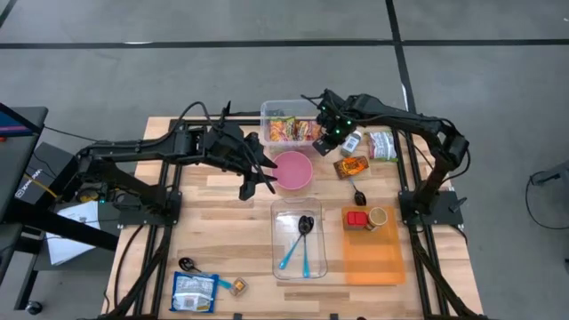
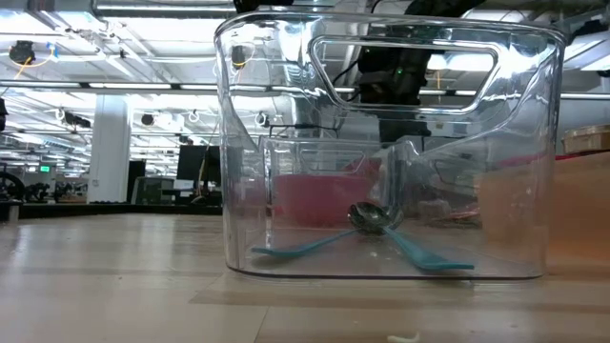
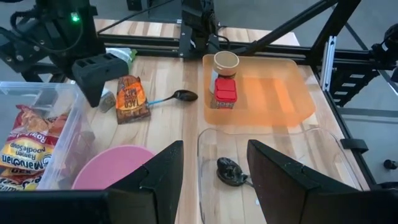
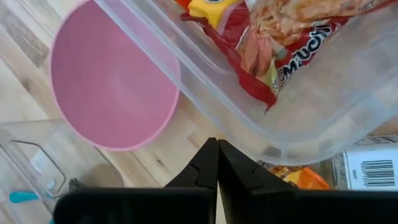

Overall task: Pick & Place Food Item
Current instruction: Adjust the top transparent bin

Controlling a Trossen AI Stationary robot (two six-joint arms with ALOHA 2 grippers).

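A clear tub at the table's far middle holds snack packets, also seen in the left wrist view. A pink bowl stands just in front of it. My right gripper is shut and empty, above the tub's right near corner. My left gripper is open and empty at the bowl's left, its fingers standing over the bowl's rim.
An orange snack packet, a white packet and a black spoon lie at the right. An orange tray holds a red block and a cup. The near bin holds spoons. A blue packet lies near left.
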